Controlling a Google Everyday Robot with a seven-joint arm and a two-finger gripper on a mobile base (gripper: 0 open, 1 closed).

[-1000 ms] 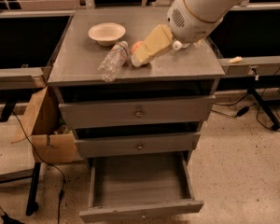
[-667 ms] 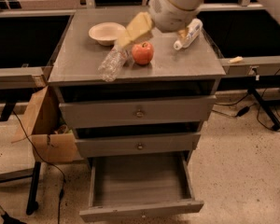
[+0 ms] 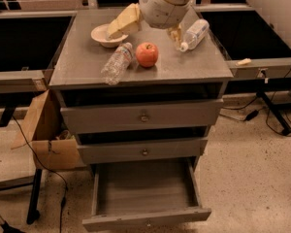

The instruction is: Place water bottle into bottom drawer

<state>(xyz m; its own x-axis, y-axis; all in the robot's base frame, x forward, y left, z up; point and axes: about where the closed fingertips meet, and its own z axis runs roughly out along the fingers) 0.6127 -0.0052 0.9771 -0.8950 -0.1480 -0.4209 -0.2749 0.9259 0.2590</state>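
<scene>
Camera view. The gripper (image 3: pixel 123 22) hangs above the cabinet top (image 3: pixel 194 69), between the bowl (image 3: pixel 103 36) at far left and the bottle at far right; whether its jaws are open or closed cannot be told. The water bottle (image 3: pixel 117 63) lies on its side at near left, just left of the apple (image 3: pixel 147 54). A labelled bottle (image 3: pixel 194 34) lies at far right. The bottom drawer (image 3: pixel 145 221) stands pulled out.
</scene>
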